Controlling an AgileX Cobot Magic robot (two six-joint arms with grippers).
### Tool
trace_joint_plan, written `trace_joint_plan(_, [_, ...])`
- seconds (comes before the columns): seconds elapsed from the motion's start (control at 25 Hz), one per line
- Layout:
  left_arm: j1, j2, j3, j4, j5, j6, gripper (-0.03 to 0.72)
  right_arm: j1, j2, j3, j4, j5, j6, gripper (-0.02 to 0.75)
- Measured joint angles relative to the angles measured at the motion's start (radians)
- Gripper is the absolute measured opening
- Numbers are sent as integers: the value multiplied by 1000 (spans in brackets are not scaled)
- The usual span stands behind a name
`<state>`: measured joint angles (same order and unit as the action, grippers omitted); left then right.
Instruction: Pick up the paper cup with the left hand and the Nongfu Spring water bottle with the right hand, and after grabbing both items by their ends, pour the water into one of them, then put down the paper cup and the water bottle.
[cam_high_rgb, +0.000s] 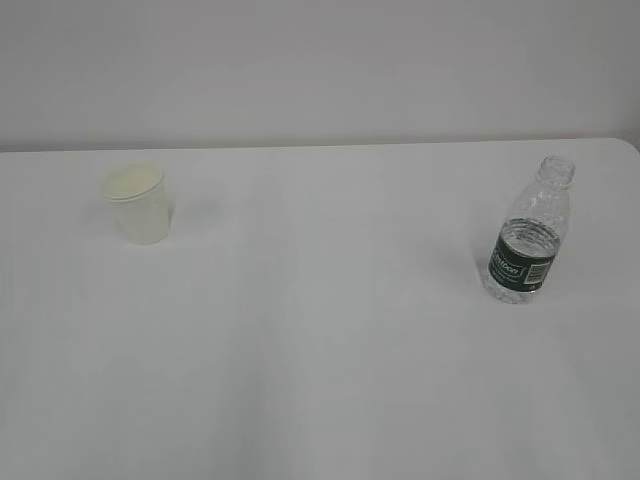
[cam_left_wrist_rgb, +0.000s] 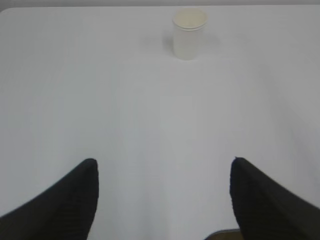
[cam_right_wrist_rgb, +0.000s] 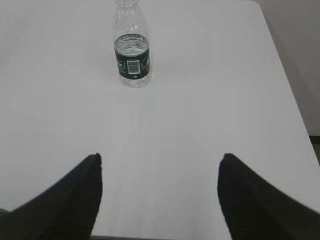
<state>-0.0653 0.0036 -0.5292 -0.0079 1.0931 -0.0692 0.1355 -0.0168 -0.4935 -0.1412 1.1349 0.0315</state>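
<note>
In the exterior view we see the paper cup (cam_high_rgb: 137, 203) standing upright in the upper left of the frame on the white table (cam_high_rgb: 320, 360), its cream inside showing past the rolled rim. Well apart from it, at the right of the frame, the Nongfu Spring water bottle (cam_high_rgb: 530, 232) stands upright and capless, its dark green label band low on the ribbed body. We can make out the water (cam_high_rgb: 528, 240) inside, its surface sitting about level with the top of the label. Neither arm shows in this view.

In the left wrist view we find the left hand (cam_left_wrist_rgb: 164, 200) at the bottom of the frame, its two black fingers (cam_left_wrist_rgb: 70, 200) spread wide with bare table between them and nothing held. The cup sits at the top of that frame, just right of centre, well clear of the fingertips.

In the right wrist view the right hand (cam_right_wrist_rgb: 161, 195) likewise fills the lower corners, its jaws standing apart and empty. The bottle rises in the upper left-centre of that frame, barcode facing the camera, far from the fingers. The table's right edge runs down the right side there.
</note>
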Motion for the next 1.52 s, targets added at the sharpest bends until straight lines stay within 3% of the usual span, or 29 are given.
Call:
trace_joint_plan(0.84, [0,29,0,-18,0,0,587,0,0,-32,57,4,-31,536])
trace_joint_plan(1.08, [0,112,-8,-20,-15,0,587,0,74,-62,61,-65,-48,536])
trace_joint_plan(1.52, [0,261,-64,-20,-217,14,587,0,237,-63,61,-243,-62,536])
